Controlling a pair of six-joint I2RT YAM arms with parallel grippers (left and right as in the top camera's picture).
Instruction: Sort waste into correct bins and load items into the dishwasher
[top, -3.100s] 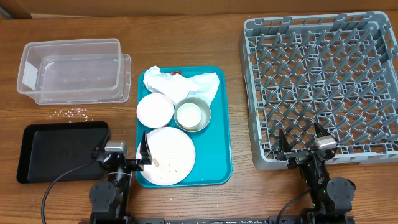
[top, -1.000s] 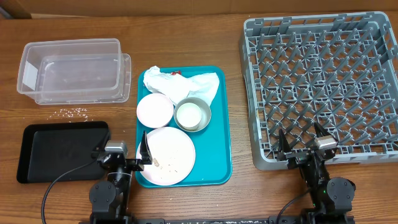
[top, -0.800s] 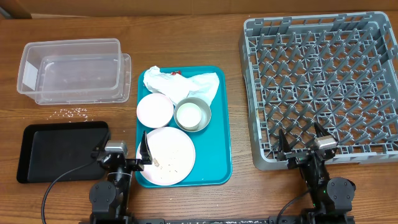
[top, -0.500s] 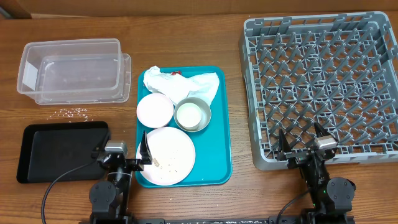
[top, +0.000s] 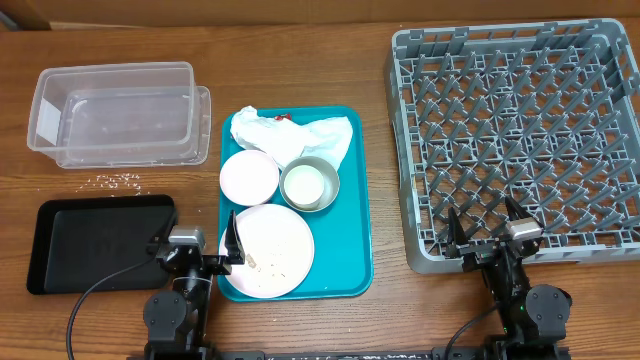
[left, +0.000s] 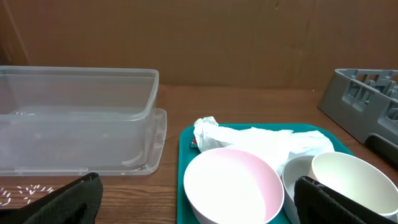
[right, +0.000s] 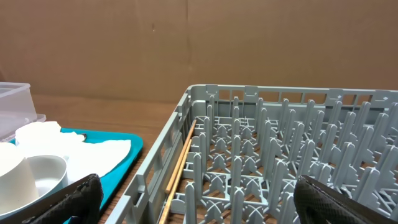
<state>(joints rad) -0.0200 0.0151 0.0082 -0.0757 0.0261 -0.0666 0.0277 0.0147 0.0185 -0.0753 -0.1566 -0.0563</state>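
Crumpled white napkins (top: 290, 133) with a red scrap lie at the back of the teal tray (top: 355, 240). On it also sit a small pink bowl (top: 249, 176), a metal bowl (top: 309, 185) holding a white cup, and a large pink plate (top: 272, 250) with crumbs. Rice-like crumbs (top: 118, 181) lie on the table. The clear tub (top: 115, 112) and black tray (top: 95, 240) are at the left; the grey dish rack (top: 520, 130) is at the right. My left gripper (top: 196, 255) is open by the plate's left edge. My right gripper (top: 486, 232) is open at the rack's front edge.
In the left wrist view the pink bowl (left: 231, 185), napkins (left: 261, 142) and clear tub (left: 74, 118) lie ahead. In the right wrist view the rack (right: 280, 162) fills the front, with two thin wooden sticks (right: 180, 168) along its left wall. A brown wall stands behind.
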